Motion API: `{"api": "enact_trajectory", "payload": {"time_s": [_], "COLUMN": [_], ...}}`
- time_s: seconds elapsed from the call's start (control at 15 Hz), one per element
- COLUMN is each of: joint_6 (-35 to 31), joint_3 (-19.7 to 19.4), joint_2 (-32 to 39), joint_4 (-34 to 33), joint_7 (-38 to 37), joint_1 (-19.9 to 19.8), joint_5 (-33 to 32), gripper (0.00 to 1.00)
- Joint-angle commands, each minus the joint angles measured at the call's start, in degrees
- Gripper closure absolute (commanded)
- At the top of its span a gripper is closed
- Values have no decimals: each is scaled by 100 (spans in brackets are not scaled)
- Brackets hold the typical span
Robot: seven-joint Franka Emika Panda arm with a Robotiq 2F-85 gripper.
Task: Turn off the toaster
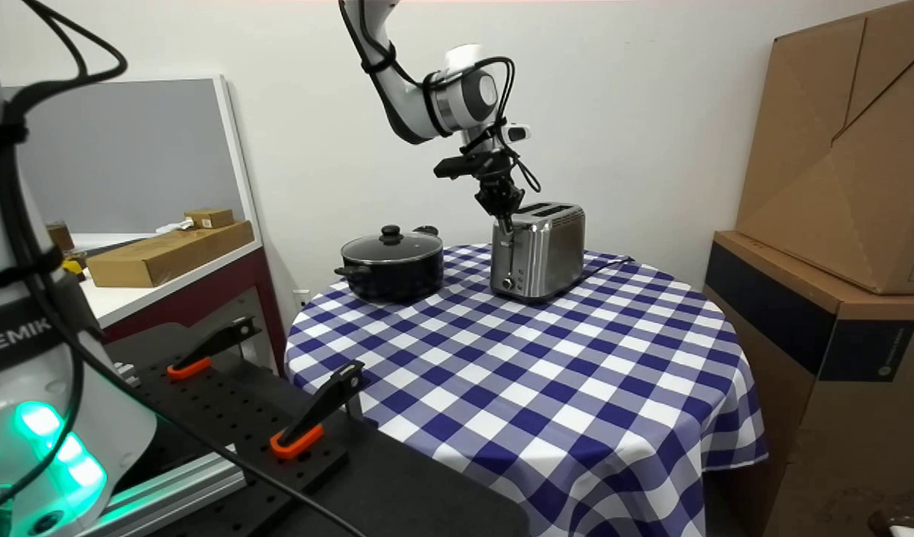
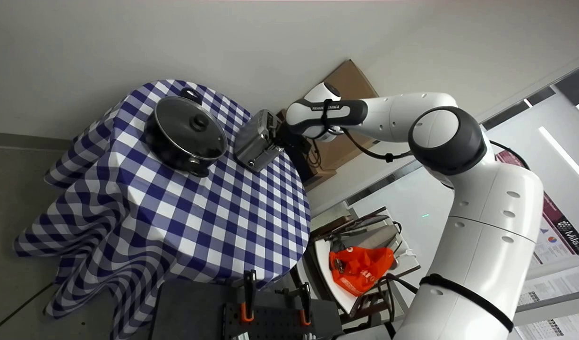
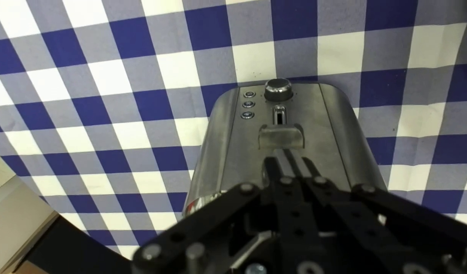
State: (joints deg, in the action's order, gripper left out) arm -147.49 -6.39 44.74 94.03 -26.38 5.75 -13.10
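The silver toaster (image 1: 552, 250) is being carried upright by the round counter (image 1: 494, 358), toward its far edge, slots (image 1: 552, 211) facing up. On its front face (image 3: 309, 110) a lever (image 3: 281, 137) is being shown, with a bare slot (image 3: 280, 115) running between it and a dark-topped knob (image 3: 278, 89), and three small buttons (image 3: 248, 104) are being lined up alongside. And there's the hand (image 3: 293, 163)! It is being held right over that face, just beside the lever, with its fingers (image 3: 283, 164) being pressed together, closed; whether the lever is being touched cannot be told. Behind the toaster, a dark cord (image 1: 612, 264) is being trailed across the blue-and-white checked cloth (image 2: 223, 212). Apart from the toaster, a black pot (image 1: 396, 279) is being topped by a lid (image 2: 181, 118) with a black handle (image 2: 200, 122). Up above, the hand is being borne by the white arm (image 2: 492, 208), seen bent in both exterior views, and green lights (image 1: 68, 447) are being shown at its base (image 1: 118, 414). Farther out, two black clamps (image 1: 323, 403) with orange feet (image 1: 297, 441) are being held on a dark bench (image 1: 442, 485) next to the counter. Beside the counter, one big cardboard box (image 1: 837, 164) is being supported by another box (image 1: 867, 447), and in an exterior view an orange bag (image 2: 362, 269) is being cradled by a chair (image 2: 323, 259).
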Motion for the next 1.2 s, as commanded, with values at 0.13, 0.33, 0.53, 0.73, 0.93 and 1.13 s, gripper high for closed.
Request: {"api": "enact_trajectory", "payload": {"time_s": [0.13,0.33,0.53,0.73,0.93,1.13], "joint_6": [16,16,21,38,50,97], "joint_3": [-156,-182,-170,-155,-145,-134], "joint_2": [294,396,491,611,760,915], "joint_4": [-241,-293,-391,-537,-699,-846], "joint_7": [262,285,334,397,454,525], "joint_1": [109,126,138,155,167,169], "joint_5": [179,169,175,174,177,184], "gripper": [100,100,100,100,100,100]}}
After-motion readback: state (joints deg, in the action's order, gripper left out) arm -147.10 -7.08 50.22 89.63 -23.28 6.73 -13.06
